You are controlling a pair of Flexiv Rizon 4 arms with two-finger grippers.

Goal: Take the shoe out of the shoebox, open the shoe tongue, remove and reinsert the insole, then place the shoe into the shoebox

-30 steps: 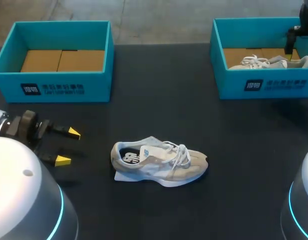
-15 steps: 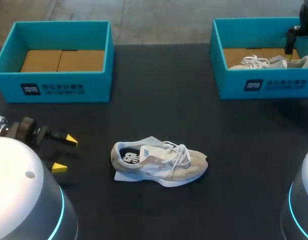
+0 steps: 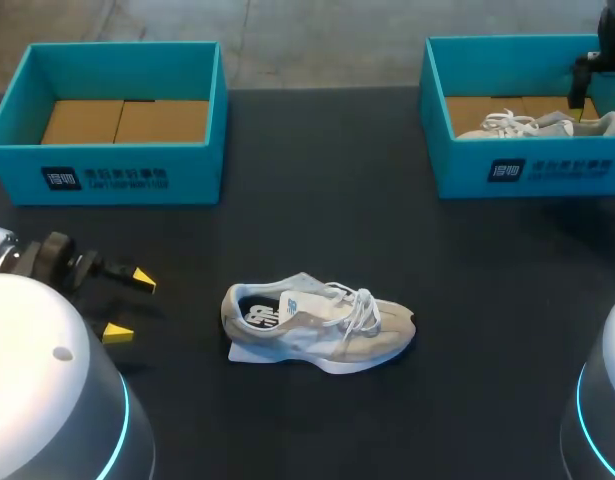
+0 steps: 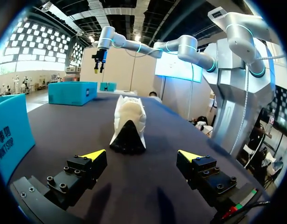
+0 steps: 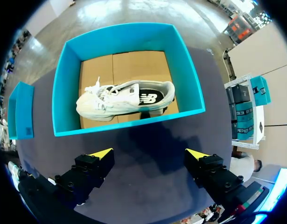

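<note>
While left gripper hangs wide open, empty, near heel of shoe, I judge: take-out done, shoe lying mid-table; tongue, insole and return left. Shoe beige-grey, white laces, printed insole inside (white flat piece under heel, cannot tell what). Farther: right gripper spread, empty, above right shoebox with second shoe.

Pale shoe on the dark table, toe toward the right. Left gripper near its heel end, apart from it, yellow tips spread, nothing between. Left box with bare cardboard floor; right box with a second shoe inside.
</note>
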